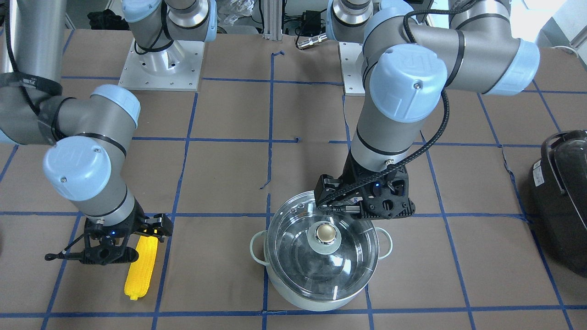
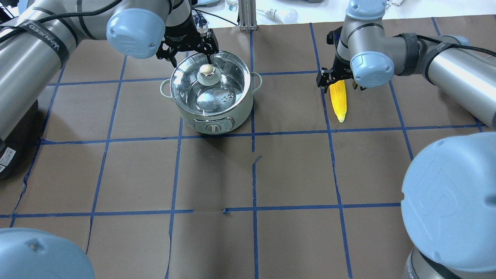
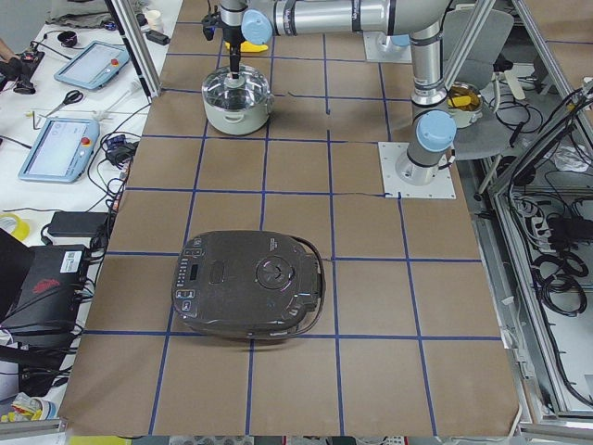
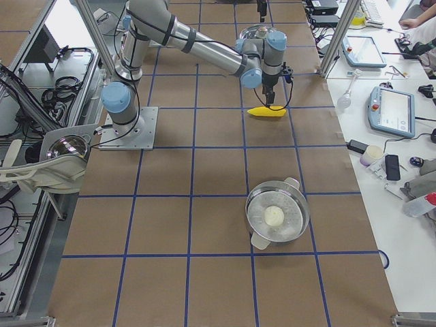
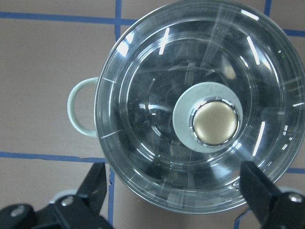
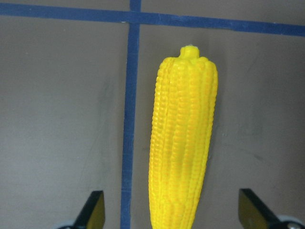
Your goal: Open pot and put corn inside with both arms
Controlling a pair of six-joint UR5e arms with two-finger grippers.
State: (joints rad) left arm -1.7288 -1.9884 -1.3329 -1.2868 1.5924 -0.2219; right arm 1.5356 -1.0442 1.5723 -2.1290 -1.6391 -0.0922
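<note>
Front-facing view: pot [image 1: 316, 303] stands on the paper-covered table [image 1: 229, 174], glass lid [image 1: 293, 256] seated, brassy knob [image 1: 326, 233] on top, so not yet opened. Left gripper [image 1: 364, 206] hangs above the lid's robot-side edge, touching nothing; likely staged for the knob. Corn [image 1: 140, 268] lies flat on the table, well apart from the pot, with the right gripper [image 1: 124, 238] low over it. Black appliance [image 1: 562, 183] sits at the picture's edge, not involved.

Overhead view: pot in the left arm's half, cob in the right arm's. A sensible split, I judge: one arm for the lid, the other for the cob.

Left side view: pot closed at the table's far end; gripper detail too small to read.

Right side view: cob lies below the near arm's wrist; a round steel pan [image 4: 276, 216] stands nearer the camera, untouched.

Left wrist view: fingers [image 5: 95, 183] spread wide, released, holding nothing. The knob sits ahead of them rather than between them, so the gripper probably needs to shift over it and drop before closing.

Right wrist view: fingers [image 6: 94, 210] parted either side of the cob, with gaps on both sides and no grasp. They are set across its width, which suits a pinch.
</note>
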